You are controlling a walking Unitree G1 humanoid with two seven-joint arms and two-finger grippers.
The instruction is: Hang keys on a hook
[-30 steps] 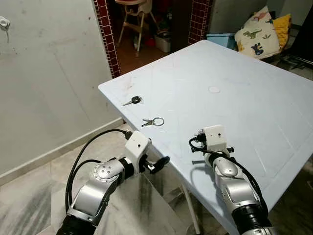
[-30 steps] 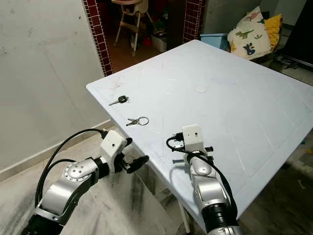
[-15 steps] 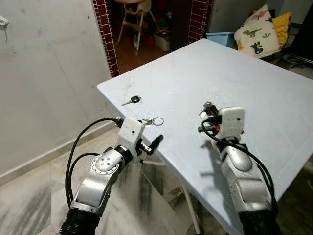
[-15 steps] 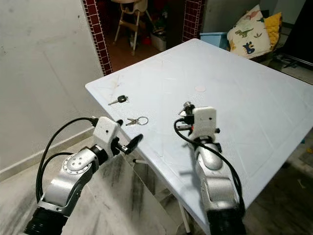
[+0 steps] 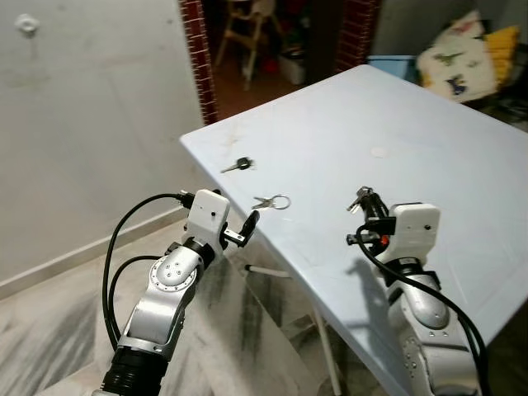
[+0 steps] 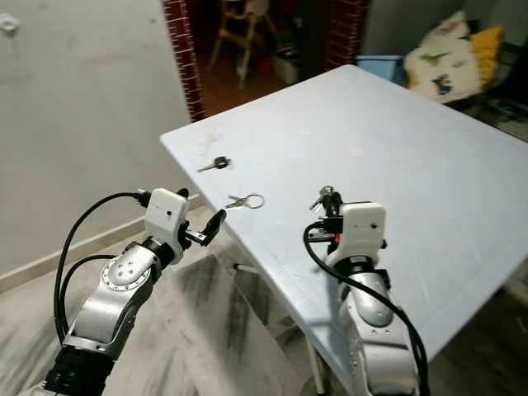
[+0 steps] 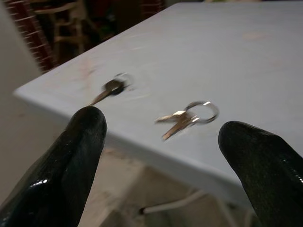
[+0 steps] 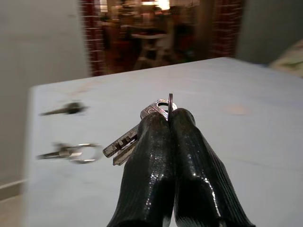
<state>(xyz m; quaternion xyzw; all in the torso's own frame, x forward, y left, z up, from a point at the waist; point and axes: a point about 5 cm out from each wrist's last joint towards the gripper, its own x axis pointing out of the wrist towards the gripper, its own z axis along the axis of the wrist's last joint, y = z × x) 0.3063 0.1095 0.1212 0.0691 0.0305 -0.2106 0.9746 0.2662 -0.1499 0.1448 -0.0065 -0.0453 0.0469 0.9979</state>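
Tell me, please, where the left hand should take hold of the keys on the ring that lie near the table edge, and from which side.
Probably at the ring. The keys on the ring lie flat on the table, close to its near edge, with the open left hand just off that edge. The round ring gives more to pinch than the thin blades. Come from above, one finger inside the loop.
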